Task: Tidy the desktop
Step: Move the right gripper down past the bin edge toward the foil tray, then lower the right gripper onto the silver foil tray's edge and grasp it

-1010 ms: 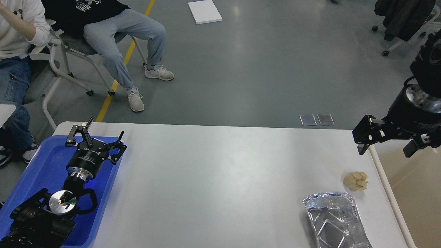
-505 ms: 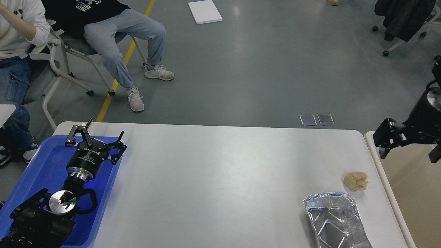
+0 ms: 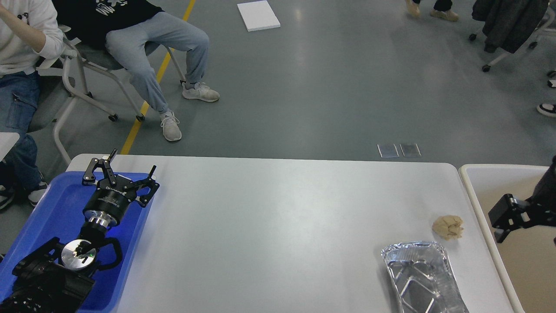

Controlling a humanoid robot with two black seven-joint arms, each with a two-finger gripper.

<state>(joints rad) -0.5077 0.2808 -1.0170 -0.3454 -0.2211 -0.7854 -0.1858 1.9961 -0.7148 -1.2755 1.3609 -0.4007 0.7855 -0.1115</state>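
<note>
The white desktop (image 3: 278, 226) fills the lower view. A crumpled tan paper ball (image 3: 448, 227) lies near its right edge, and a crushed foil tray (image 3: 421, 278) lies just in front of the ball. My left gripper (image 3: 123, 168) is open and empty, over the far end of the blue tray (image 3: 47, 217) at the left. My right gripper (image 3: 504, 217) is a dark block over the beige bin (image 3: 482, 170), to the right of the paper ball and apart from it. Its fingers cannot be told apart.
Two people sit on chairs beyond the table's far left corner. A white board (image 3: 258, 14) and two small clear plates (image 3: 398, 150) lie on the grey floor. A chair with a dark coat (image 3: 508, 21) stands at the far right.
My right arm has moved right and down, from above the table's far right corner to over the bin. The left arm, paper ball and foil tray have not moved.
</note>
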